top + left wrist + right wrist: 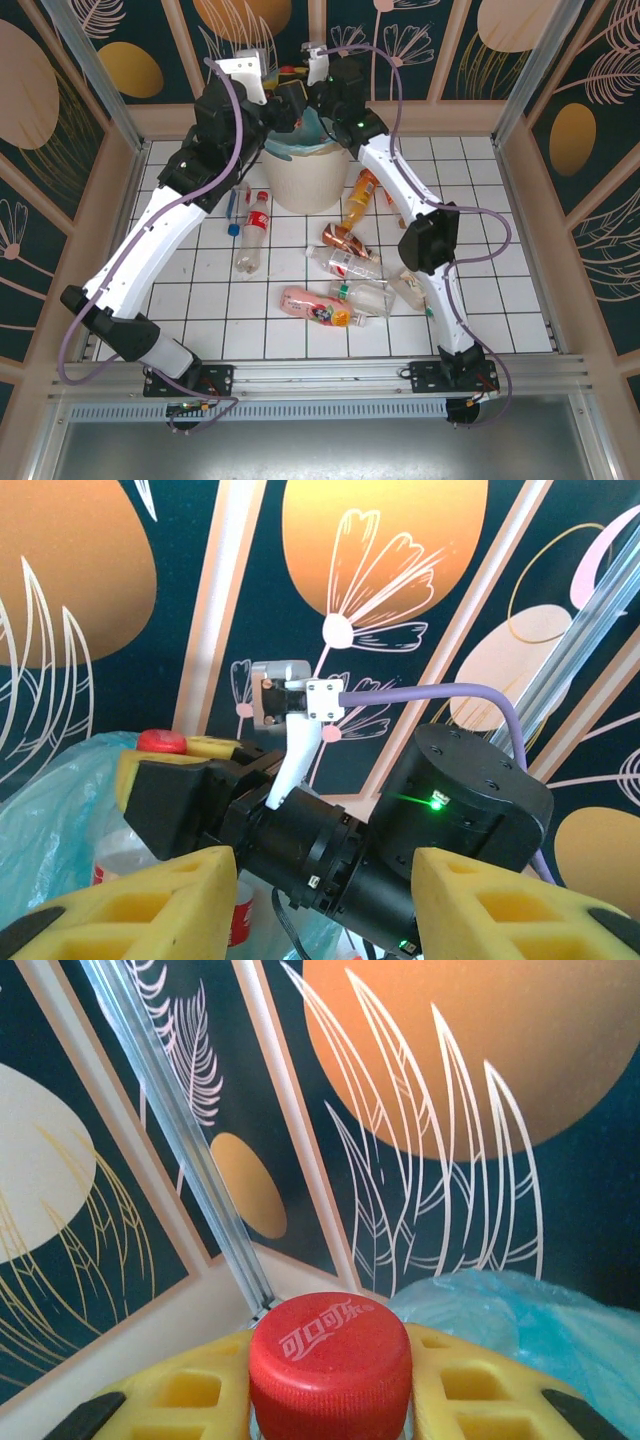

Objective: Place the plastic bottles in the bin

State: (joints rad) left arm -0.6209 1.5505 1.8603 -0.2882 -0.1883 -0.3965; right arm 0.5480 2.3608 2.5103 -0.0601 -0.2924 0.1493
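Tiled tbl (500, 300) w/ bottles (253, 235), floral walls (500, 40)

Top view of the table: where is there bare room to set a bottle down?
Bare tiles: right of the right arm, out to the table edge, and in the near strip between the left arm and the pink bottle. Crowded: the bottles in front of the bin.

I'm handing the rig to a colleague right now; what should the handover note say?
Left hand: open, empty, raised by the bin.
Right hand: shut on a red-capped bottle, held over the bin's teal liner.
Done: cannot tell; the arms hide the bin's inside.
To do: drop this bottle, then bin about eight bottles lying on the tiled table.
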